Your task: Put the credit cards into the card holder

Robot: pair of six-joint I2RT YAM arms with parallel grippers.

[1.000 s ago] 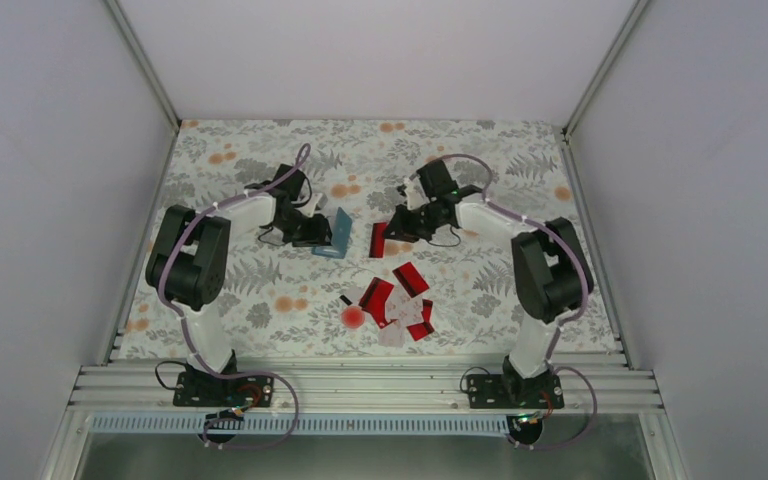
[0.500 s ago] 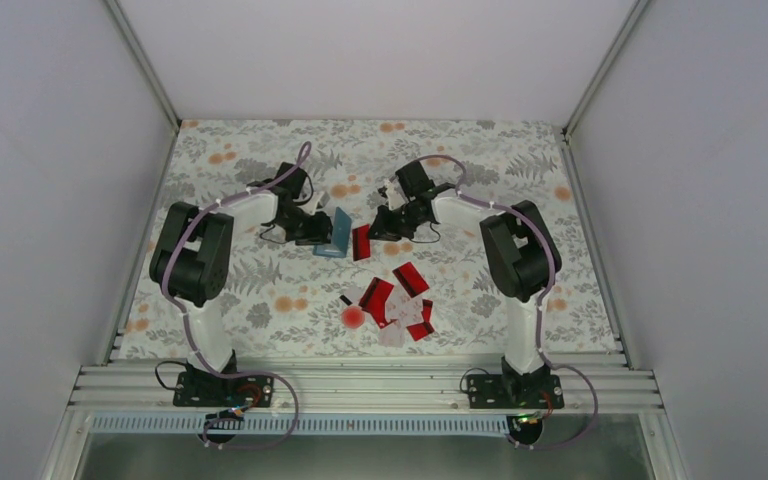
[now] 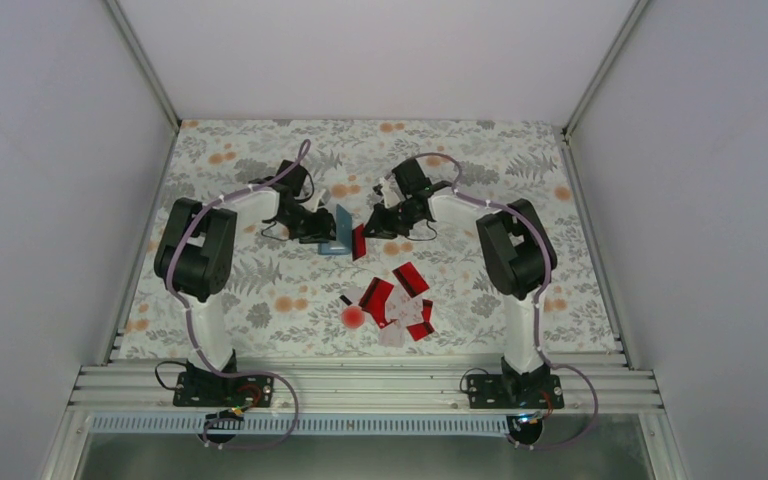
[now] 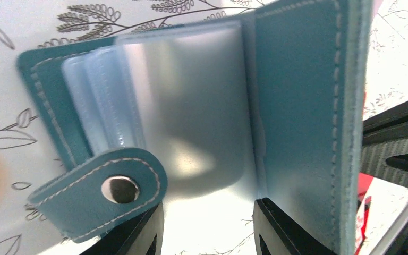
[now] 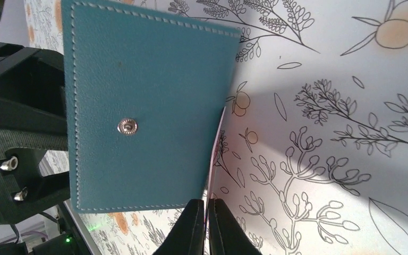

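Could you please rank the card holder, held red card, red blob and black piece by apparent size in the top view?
Largest: card holder.
Next: held red card and red blob, about alike; the card is tilted, so unranked.
Smallest: black piece.

The card holder [image 5: 149, 106] looks like grained matt leather with pale stitching — a shiny metal snap [image 5: 127, 126], frosted plastic sleeves [image 4: 191, 117] inside. The surface [image 5: 324, 159] — matt, printed.

Teal card holder [image 3: 338, 230], red and white credit cards [image 3: 409, 279], floral-patterned table [image 3: 260, 300].
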